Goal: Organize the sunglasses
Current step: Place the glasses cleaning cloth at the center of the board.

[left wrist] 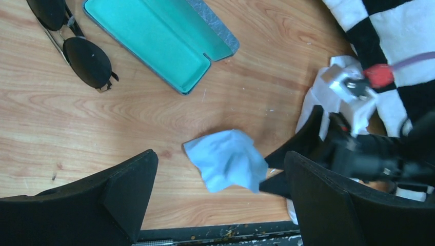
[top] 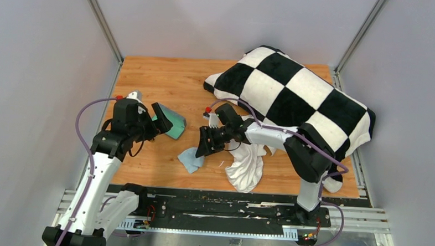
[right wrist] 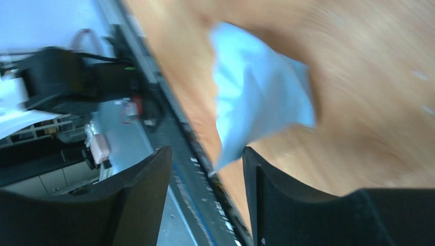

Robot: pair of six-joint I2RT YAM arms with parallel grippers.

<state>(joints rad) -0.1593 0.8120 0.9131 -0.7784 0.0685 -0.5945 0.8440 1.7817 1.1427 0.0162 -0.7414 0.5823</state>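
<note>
My left arm [top: 99, 173], white shells over black joints, climbs from its base toward 12 o'clock, then bends at the wrist so the black two-finger left gripper [top: 161, 119] points to about 3 o'clock. Its jaws stand wide apart, with nothing between them in the wrist view [left wrist: 220, 160]. My right arm [top: 270, 135] rises from its base, folds at a black elbow and runs its white forearm toward 9 o'clock. The black right gripper [top: 205, 146] tips down toward 8 o'clock, fingers parted with a clear gap [right wrist: 206, 160].
</note>
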